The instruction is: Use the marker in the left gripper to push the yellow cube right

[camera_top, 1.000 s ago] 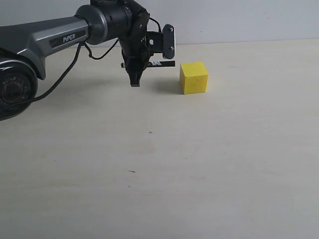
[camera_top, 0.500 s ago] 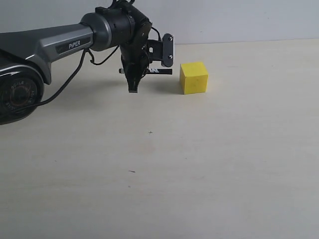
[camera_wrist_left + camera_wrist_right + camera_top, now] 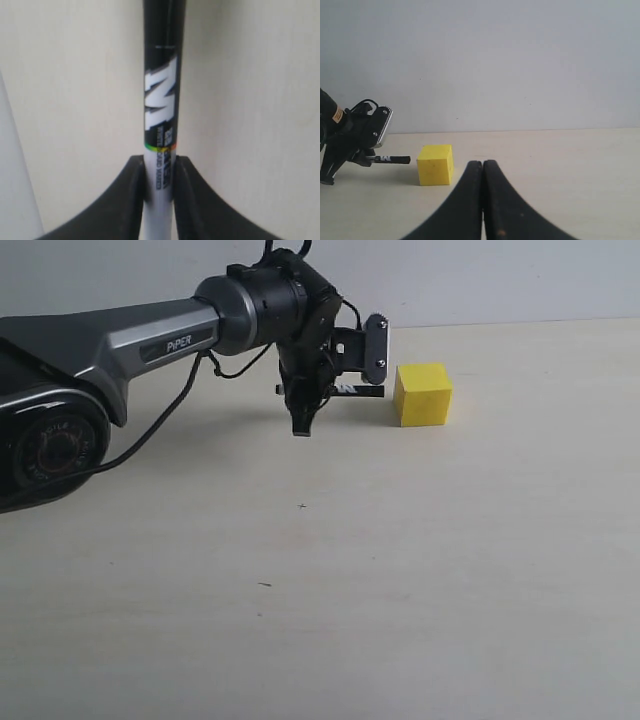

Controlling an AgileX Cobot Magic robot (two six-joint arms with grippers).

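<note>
The yellow cube [image 3: 423,394] sits flat on the pale table [image 3: 420,590], close to the table's far edge where it meets the grey wall [image 3: 500,280], and somewhat right of the middle of that edge. Just to its left the marker [image 3: 358,391] is held level above the table, running along the far edge, with its black end pointing at the cube's left face. A thin strip of table seems to show between the two, but I cannot tell for sure whether they touch. The left gripper [image 3: 300,423] points down at the table and is clenched on the marker's white barrel, its two black fingers [image 3: 131,190] pressing it from either side next to the black printed label. Its grey-and-black arm [image 3: 120,340] reaches in from the table's left side. The right gripper [image 3: 482,165] faces the cube from well away, high over the table, its jaws pressed together with nothing between them.
</note>
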